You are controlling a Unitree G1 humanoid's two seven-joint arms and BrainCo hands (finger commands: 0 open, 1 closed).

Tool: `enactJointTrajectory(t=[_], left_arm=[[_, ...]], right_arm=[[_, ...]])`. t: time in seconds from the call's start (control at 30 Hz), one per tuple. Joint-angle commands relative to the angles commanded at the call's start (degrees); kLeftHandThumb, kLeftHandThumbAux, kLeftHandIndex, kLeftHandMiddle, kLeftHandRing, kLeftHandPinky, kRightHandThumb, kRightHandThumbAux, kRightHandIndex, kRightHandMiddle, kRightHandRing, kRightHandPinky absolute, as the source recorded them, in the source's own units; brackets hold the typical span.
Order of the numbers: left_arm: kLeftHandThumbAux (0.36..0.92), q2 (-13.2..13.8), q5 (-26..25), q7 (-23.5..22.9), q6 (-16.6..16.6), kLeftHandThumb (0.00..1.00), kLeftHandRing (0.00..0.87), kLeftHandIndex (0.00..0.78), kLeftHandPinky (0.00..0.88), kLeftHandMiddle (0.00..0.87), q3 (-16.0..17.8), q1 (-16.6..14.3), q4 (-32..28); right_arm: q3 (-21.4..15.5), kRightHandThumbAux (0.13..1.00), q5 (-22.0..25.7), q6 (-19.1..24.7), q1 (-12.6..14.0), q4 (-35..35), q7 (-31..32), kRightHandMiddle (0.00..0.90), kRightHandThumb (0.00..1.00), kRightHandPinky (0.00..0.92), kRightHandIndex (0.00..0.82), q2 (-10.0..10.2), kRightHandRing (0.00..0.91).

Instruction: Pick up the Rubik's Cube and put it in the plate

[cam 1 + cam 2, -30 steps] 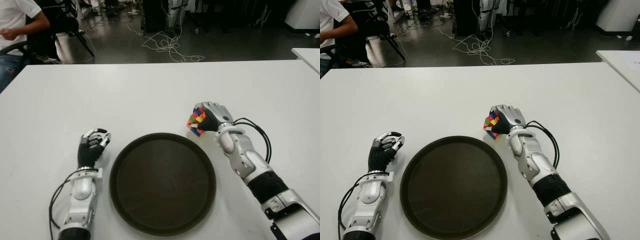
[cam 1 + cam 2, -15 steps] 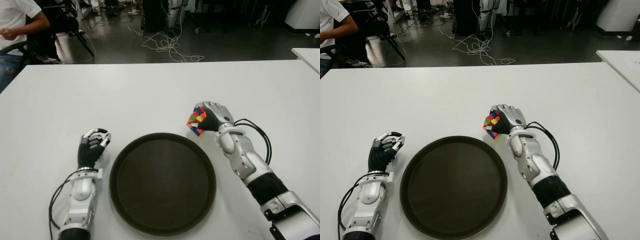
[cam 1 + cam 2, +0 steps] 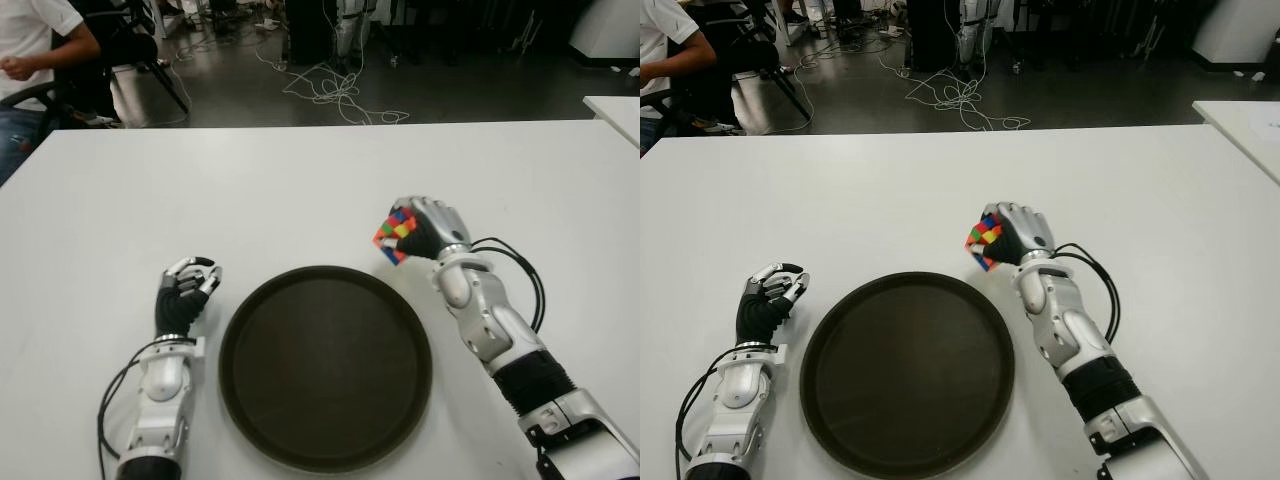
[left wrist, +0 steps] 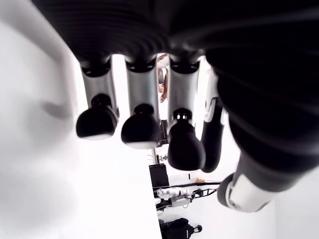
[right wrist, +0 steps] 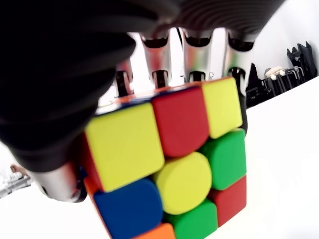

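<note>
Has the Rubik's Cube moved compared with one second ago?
Yes. The Rubik's Cube, gripped by the right hand, has risen slightly away from the plate rim.

The right robot hand [image 3: 428, 228] has a black palm and silver-grey metal finger segments with rounded black tips [image 5: 238, 74]. Behind it a glossy silver-white forearm shell [image 3: 480, 305] runs into a black ribbed sleeve [image 3: 532, 382], then a pale grey housing near the elbow. A thin black cable [image 3: 520, 270] loops out beside the wrist and back along the forearm. The left robot hand [image 3: 184, 290] is built the same: black palm, silver fingers [image 4: 141, 89] ending in bulbous black pads, a white-silver forearm casing [image 3: 165, 395], and a black cable [image 3: 112, 395] curving along its outer side.
</note>
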Motion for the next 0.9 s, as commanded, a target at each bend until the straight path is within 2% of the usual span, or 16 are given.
enactJointTrajectory(t=[0.1,0.2,0.33,0.4,0.5,0.7,0.9], left_arm=[[0.708,0.1,0.0,-0.2,0.0,0.700,0.839,0.442,0.816,0.821,-0.1,0.1,-0.1],[0.708,0.3,0.3,-0.1,-0.4,0.699,0.838,0.442,0.815,0.822,-0.2,0.0,0.2],[0.708,0.4,0.4,-0.1,-0.8,0.699,0.838,0.442,0.814,0.822,-0.3,-0.2,0.6],[0.708,0.5,0.5,0.0,-1.4,0.700,0.837,0.442,0.813,0.820,-0.3,-0.3,1.2],[0.709,0.6,0.5,0.1,-1.6,0.700,0.836,0.442,0.812,0.818,-0.2,-0.5,1.6],[0.708,0.2,0.2,0.6,0.0,0.701,0.834,0.442,0.810,0.814,0.0,-0.4,0.7],[0.708,-0.1,1.1,1.8,1.6,0.702,0.834,0.442,0.813,0.813,-0.3,-0.2,-0.7]], right_arm=[[-3.7,0.731,3.7,-2.2,2.0,-3.1,0.1,0.777,0.686,0.782,0.437,-0.9,0.792],[-6.7,0.730,7.3,-5.2,3.4,-4.8,-1.7,0.778,0.688,0.781,0.437,0.0,0.793],[-8.4,0.729,9.3,-7.2,4.3,-6.2,-3.1,0.782,0.690,0.788,0.438,0.6,0.798],[-9.3,0.728,10.4,-7.6,5.5,-9.9,-3.7,0.784,0.691,0.791,0.438,1.5,0.802],[-9.9,0.728,11.4,-8.1,6.3,-12.7,-4.5,0.785,0.691,0.793,0.438,2.8,0.804],[-11.6,0.725,15.5,-13.5,8.0,-15.9,-4.7,0.806,0.693,0.811,0.440,4.0,0.820],[-10.2,0.723,18.2,-17.3,11.2,-19.9,-2.8,0.821,0.694,0.825,0.440,5.7,0.833]])
